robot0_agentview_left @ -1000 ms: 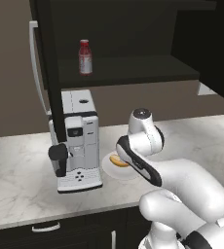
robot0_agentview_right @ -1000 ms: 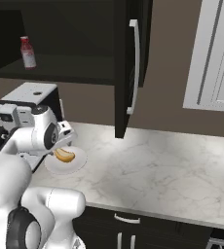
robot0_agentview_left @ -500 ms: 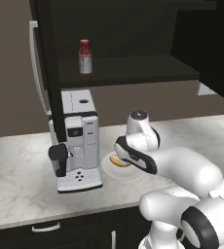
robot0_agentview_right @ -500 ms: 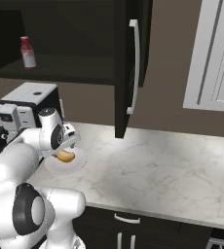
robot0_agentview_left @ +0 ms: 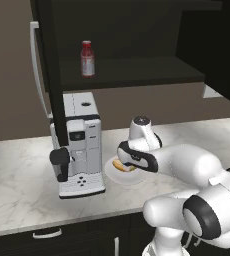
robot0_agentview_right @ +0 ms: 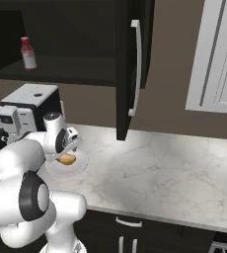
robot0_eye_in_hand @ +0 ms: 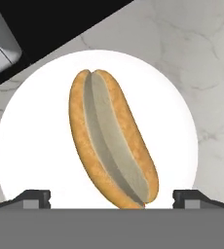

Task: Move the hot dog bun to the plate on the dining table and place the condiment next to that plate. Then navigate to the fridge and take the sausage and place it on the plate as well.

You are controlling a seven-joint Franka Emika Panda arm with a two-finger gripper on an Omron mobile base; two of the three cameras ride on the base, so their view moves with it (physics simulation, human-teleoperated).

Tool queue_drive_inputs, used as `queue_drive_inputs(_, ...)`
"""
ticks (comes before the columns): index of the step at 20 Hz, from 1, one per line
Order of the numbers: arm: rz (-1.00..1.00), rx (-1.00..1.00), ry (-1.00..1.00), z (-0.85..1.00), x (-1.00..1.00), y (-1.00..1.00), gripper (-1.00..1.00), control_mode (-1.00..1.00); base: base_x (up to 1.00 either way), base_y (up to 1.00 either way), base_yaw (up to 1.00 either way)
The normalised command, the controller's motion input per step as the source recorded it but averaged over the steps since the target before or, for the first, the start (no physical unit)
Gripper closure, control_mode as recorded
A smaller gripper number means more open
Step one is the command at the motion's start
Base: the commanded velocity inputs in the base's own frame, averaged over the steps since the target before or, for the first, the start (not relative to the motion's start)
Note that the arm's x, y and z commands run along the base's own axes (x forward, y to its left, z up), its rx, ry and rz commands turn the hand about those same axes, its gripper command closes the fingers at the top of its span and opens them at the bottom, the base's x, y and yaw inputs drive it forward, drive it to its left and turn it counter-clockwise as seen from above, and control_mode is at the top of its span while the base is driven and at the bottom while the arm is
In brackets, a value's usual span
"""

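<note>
Bun is seen lying slit-up on a plain white plate, directly ahead of the fingers — one dark tip shows at each side of the hand view, spread wide and released, with nothing held between them. The bun's long axis is set at a slant to the line joining the two tips, its near end low and between them, its far end leaning away toward the coffee machine. A slight roll of the hand is judged to be called for, so that the narrow width is spanned. From the base views the gripper is seen poised just over the plate on the bench, beside the machine. The condiment stands on the shelf above — well apart.
</note>
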Motion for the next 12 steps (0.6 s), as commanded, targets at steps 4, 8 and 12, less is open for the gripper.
queue_drive_inputs(4,0.11,0.0,0.0,-0.25,0.0,0.01,-1.0,-1.0,0.0,0.0,0.0)
queue_drive_inputs(8,0.1,0.0,0.0,-0.19,0.03,0.0,-1.0,-1.0,0.0,0.0,0.0)
queue_drive_inputs(12,0.1,0.0,0.0,-0.13,0.14,0.0,-1.0,-1.0,0.0,0.0,0.0)
